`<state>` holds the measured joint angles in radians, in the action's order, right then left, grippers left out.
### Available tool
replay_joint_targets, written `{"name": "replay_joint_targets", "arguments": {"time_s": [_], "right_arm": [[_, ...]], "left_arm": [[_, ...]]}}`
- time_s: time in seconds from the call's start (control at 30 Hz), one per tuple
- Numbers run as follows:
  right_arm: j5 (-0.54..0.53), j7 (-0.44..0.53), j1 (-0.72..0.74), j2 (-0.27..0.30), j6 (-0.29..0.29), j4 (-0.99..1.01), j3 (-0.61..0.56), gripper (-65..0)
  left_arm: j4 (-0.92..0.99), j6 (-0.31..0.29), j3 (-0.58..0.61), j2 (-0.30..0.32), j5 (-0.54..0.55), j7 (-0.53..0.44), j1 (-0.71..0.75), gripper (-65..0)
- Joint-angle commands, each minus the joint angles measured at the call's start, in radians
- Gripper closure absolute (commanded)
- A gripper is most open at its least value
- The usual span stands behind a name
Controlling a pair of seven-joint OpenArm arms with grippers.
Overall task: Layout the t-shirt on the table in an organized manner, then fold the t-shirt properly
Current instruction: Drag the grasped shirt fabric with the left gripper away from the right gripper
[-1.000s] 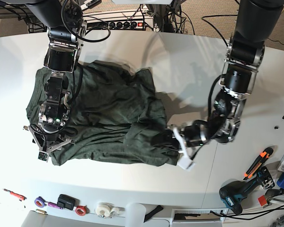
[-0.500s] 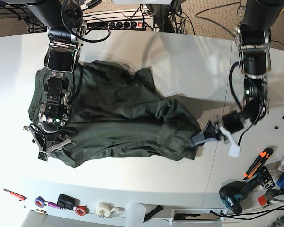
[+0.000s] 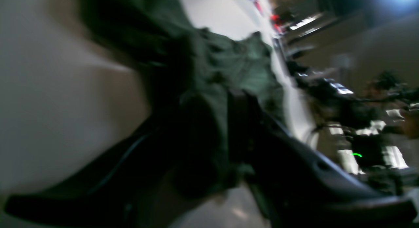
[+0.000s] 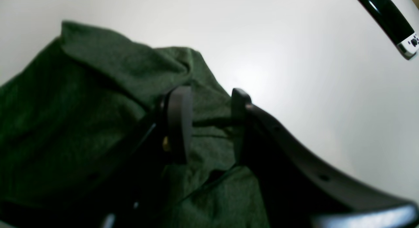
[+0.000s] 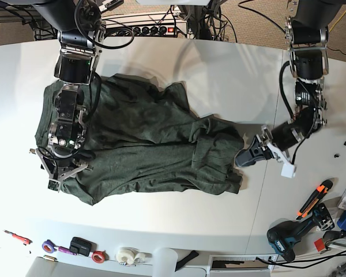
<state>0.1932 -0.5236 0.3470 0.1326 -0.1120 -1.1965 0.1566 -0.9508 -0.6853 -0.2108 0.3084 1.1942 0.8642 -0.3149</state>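
On the smooth white table (image 5: 219, 75), rumpled green knit t-shirt (image 5: 138, 150).

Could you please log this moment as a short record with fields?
garment: dark green t-shirt, spread but wrinkled, bunched at its end nearest the left arm
surface: white table
left pincer: at the bunched end; the blurred wrist view shows cloth between its fingers
right pincer: open, over the opposite end
fold: not yet started
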Motion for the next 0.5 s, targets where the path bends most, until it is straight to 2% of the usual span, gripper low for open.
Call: {"name": "replay_joint_targets", "arguments": {"time_s": [0.0,0.27,0.47], "right_arm": [[0.01,0.027,0.026,0.009,-0.009,-0.019,0.002,-20.4],[0.005,0.03,0.018,0.008,-0.008,-0.019,0.002,-20.4],[0.006,-0.017,0.016,0.009,0.01,-0.019,0.001,-20.4]], "left_arm": [[-0.017,-0.013,-0.004,0.011,0.021,-0.026,-0.042,-20.5],[-0.019,-0.013,0.019,0.007,-0.003,0.003,-0.073,-20.4],[-0.021,-0.013,0.139,0.008,-0.08,-0.003,-0.086,-20.4]]}}
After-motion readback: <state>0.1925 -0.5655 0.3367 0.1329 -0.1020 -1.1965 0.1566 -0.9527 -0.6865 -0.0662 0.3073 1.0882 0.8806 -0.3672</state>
